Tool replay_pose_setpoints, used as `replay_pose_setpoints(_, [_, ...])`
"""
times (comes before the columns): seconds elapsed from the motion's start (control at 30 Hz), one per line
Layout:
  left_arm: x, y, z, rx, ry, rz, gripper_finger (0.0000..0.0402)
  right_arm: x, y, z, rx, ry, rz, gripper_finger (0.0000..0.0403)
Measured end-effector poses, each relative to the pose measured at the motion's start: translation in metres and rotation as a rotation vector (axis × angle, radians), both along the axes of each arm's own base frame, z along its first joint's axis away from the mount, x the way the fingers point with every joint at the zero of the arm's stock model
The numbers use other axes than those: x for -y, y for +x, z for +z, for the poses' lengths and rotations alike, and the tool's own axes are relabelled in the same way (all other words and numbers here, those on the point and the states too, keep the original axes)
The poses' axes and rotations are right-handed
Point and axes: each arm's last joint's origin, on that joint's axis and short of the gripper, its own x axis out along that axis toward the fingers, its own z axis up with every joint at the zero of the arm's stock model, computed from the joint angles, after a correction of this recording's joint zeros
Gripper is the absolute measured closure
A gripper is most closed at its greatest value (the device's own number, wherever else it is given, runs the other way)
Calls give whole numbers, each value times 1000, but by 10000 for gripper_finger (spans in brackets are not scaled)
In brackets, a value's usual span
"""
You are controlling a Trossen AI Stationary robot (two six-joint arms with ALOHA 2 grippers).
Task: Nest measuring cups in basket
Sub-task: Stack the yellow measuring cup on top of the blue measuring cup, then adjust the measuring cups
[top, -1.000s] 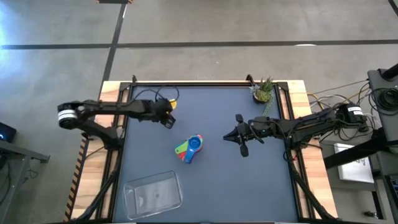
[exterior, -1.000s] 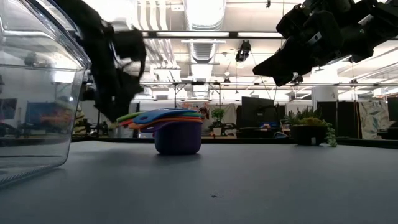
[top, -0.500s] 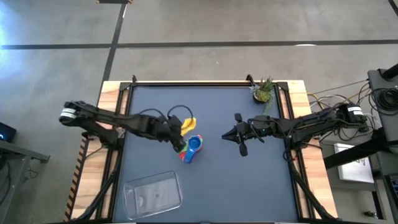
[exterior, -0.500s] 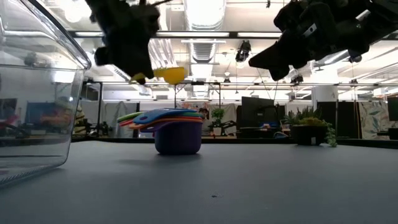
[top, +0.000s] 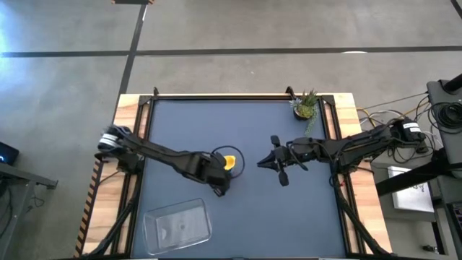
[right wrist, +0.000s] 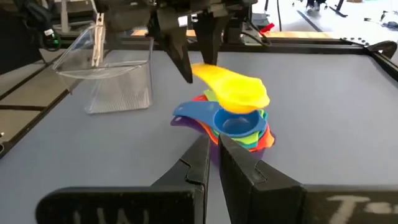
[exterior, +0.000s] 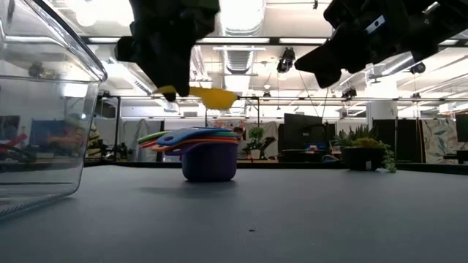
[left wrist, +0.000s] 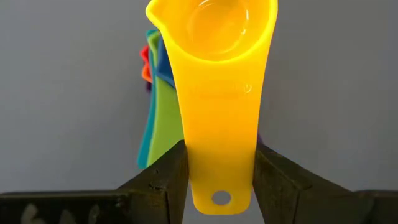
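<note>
One yellow cup [left wrist: 219, 81], pinched by its handle in the left end effector [left wrist: 217, 180], may tip and miss the stack [right wrist: 227, 127].

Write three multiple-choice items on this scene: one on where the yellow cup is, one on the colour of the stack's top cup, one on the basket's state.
1. The yellow cup is:
A. held above the stack of cups
B. inside the basket
C. beside the plant

2. The stack's top cup is:
A. red
B. blue
C. teal

3. The basket is:
A. holding all the cups
B. holding one cup
C. empty

Answers:
1 A: the left gripper grips its handle over the stack.
2 B: a blue bowl sits uppermost.
3 C: only clear plastic shows.
</note>
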Motion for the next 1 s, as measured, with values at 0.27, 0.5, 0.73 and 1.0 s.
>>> replay_pose_setpoints(0.27, [7,4,-11,-19,-22,52,271,-8,-3,-9,-78,26,23,380])
replay_pose_setpoints(0.5, [8,4,-15,-11,-39,75,265,-19,-3,-5,-62,20,6,380])
replay_pose_setpoints(0.73, [8,7,-16,7,-12,54,210,-21,-1,0,-43,14,9,380])
replay_pose_setpoints(1.0, [6,0,-6,18,53,6,164,-21,-1,0,-44,24,5,380])
